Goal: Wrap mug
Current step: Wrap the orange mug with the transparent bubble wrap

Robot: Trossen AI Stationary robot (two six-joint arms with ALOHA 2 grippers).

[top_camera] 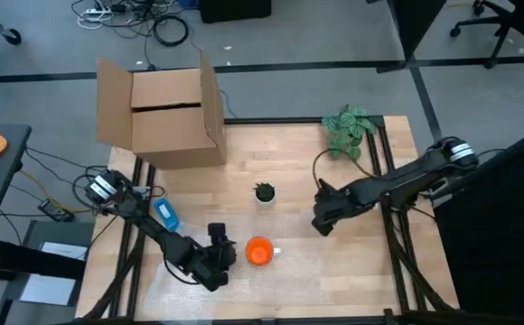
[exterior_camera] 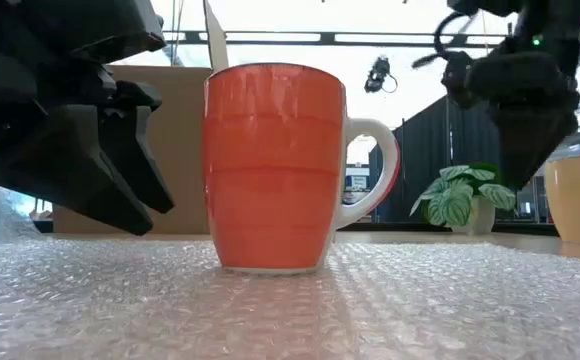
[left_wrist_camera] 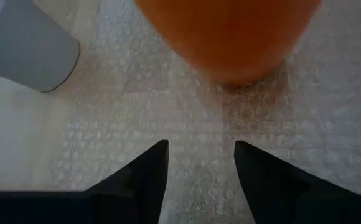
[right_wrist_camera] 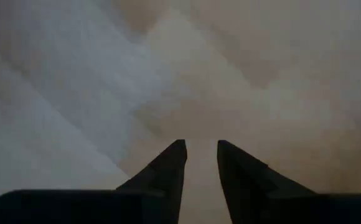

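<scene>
An orange mug [top_camera: 259,252] with a white handle [exterior_camera: 375,170] stands upright on its base on a sheet of bubble wrap [top_camera: 325,275] that lies flat on the table's near half. My left gripper [top_camera: 217,259] hovers low just left of the mug. It is open, and its fingers [left_wrist_camera: 144,176] point at the mug [left_wrist_camera: 230,37] over the wrap [left_wrist_camera: 187,118]. My right gripper [top_camera: 322,219] hangs above the table to the mug's far right. Its fingers [right_wrist_camera: 168,168] are a little apart, with nothing between them.
An open cardboard box [top_camera: 167,113] stands at the table's far left and a leafy plant [top_camera: 348,131] at the far right. A small potted plant [top_camera: 264,193] stands behind the mug. A blue object [top_camera: 165,213] lies by my left arm. Bare wood shows at centre right.
</scene>
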